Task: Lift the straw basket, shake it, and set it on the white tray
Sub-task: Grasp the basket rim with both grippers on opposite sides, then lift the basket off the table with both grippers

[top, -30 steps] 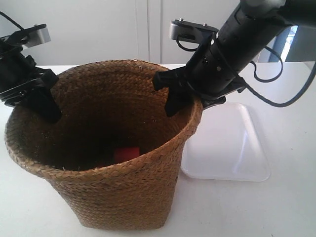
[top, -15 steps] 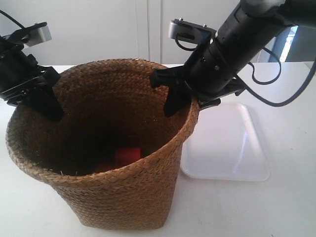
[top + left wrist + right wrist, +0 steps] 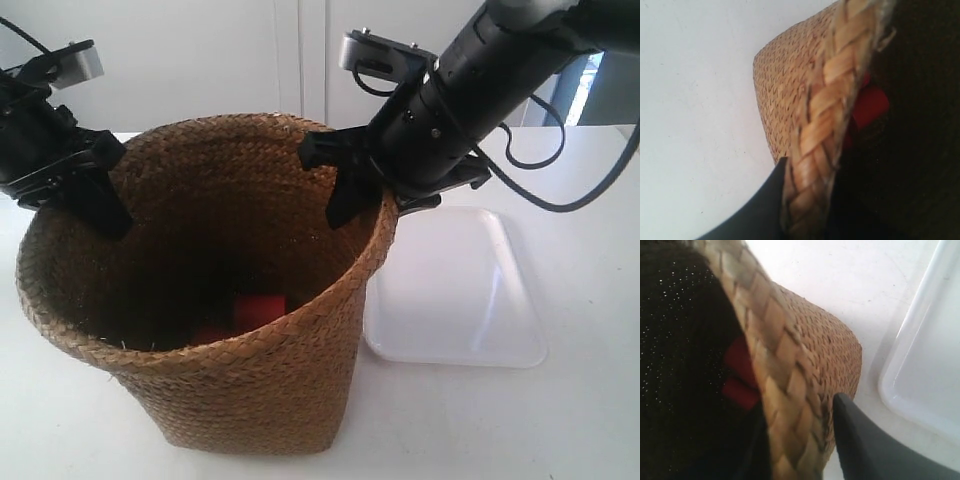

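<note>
The straw basket [image 3: 250,400] fills the exterior view's middle, upright, with a dark inside; its base is near the table left of the white tray [image 3: 460,290]. My left gripper [image 3: 95,215] straddles the rim on the exterior view's left. The left wrist view shows the braided rim [image 3: 830,115] pinched between its fingers, left gripper [image 3: 810,170]. My right gripper [image 3: 355,205] clamps the opposite rim, on the tray's side. In the right wrist view the rim [image 3: 785,375] runs between its fingers, right gripper [image 3: 797,405], with the tray [image 3: 930,365] beside the basket.
Red blocks [image 3: 258,308] lie at the bottom of the basket, also seen as red blocks [image 3: 870,105] and red blocks [image 3: 740,375]. The white table [image 3: 560,420] surrounds everything. A white wall or cabinet front stands behind.
The basket has risen slightly and been squeezed a little narrower with both grippers holding its rim. The tray has not moved.
</note>
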`<move>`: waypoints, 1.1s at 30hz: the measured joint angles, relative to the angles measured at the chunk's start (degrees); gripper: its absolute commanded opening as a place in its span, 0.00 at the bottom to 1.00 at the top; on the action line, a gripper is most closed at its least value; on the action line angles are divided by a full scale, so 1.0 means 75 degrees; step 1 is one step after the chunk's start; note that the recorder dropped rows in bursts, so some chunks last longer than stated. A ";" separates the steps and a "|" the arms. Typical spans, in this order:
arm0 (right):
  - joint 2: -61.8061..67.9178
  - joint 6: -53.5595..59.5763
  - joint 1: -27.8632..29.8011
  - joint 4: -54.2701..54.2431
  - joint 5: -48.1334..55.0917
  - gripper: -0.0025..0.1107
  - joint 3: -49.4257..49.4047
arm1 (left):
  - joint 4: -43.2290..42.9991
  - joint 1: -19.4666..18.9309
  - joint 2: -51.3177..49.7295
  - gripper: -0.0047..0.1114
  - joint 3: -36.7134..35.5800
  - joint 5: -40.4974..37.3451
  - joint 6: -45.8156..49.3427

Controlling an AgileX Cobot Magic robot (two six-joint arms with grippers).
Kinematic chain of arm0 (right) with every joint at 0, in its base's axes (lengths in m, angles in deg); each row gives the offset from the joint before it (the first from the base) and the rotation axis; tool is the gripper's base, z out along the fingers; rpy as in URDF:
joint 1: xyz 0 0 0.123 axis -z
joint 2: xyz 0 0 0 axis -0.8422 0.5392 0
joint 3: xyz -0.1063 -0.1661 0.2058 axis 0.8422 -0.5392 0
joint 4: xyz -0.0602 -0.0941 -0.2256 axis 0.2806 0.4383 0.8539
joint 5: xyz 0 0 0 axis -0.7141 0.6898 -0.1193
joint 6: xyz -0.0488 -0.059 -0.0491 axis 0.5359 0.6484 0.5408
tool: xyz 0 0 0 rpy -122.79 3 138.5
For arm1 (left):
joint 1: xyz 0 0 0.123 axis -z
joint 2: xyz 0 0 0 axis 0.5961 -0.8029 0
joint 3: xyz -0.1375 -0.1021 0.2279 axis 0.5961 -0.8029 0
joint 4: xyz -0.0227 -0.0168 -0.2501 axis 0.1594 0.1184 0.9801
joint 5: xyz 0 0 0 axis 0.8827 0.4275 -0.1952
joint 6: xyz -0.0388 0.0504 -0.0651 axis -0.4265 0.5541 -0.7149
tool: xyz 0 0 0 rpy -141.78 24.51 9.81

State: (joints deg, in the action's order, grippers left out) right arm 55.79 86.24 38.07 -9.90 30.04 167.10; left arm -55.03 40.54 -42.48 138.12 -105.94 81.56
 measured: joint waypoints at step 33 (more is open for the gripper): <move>-0.1068 -0.0568 -0.0851 0.2095 -0.1551 0.02 -0.0506 | 0.0501 0.0014 0.2111 0.04 -0.1586 0.2636 0.0142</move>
State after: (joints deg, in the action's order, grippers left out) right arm 47.78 81.98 31.69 5.81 18.41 163.30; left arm -51.26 40.65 -26.64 126.22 -86.16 82.63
